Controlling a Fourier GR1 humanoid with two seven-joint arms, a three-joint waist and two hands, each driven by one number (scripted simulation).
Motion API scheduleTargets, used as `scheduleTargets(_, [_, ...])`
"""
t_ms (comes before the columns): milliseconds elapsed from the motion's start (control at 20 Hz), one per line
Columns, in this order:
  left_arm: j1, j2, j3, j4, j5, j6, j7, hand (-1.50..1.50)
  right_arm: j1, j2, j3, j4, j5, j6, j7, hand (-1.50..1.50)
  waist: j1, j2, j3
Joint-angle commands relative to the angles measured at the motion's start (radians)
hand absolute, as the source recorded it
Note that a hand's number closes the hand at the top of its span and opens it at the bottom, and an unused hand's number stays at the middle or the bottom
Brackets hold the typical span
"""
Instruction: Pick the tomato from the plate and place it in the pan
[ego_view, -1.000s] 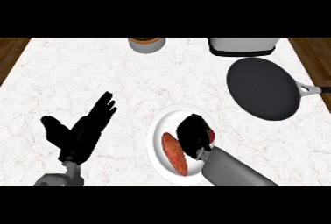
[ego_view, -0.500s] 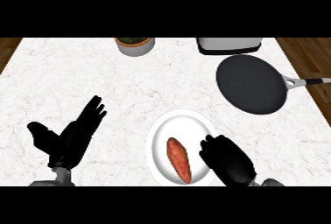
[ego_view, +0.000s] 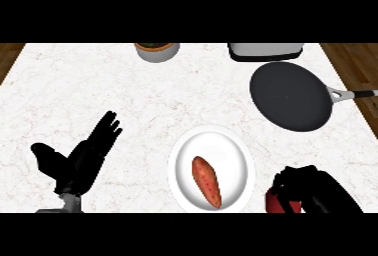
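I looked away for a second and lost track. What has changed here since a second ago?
The right hand has come off the plate and now sits to its right, fingers curled round the red tomato. The view has shifted too, so most things sit a little further left in it. The orange-red vegetable stays on the plate, the pan holds nothing, and the left hand rests open at lower left.

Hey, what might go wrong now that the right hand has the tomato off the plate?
The tomato shows only partly under the right hand, so it might slip unnoticed. The pan lies well ahead, a long carry. The plate with its sweet potato sits beside the hand and could get knocked.
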Motion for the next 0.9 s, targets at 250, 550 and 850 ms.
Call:
scheduleTargets(250, [-0.019,-0.027,-0.047,0.007,-0.019,-0.021,-0.012,0.00,0.120,-0.089,-0.334,0.099,-0.601,0.115,-0.290,1.50,0.064,0.012,0.000])
scheduleTargets(550, [-0.056,-0.049,-0.039,0.034,-0.023,-0.021,0.006,0.00,-0.057,0.008,-0.381,0.390,-0.451,0.129,-0.383,1.50,0.078,0.011,-0.002])
scheduleTargets(850, [-0.076,-0.070,-0.049,0.036,-0.056,0.007,0.028,0.00,-0.241,0.152,-0.383,0.647,-0.339,0.036,-0.456,1.50,0.083,0.012,-0.002])
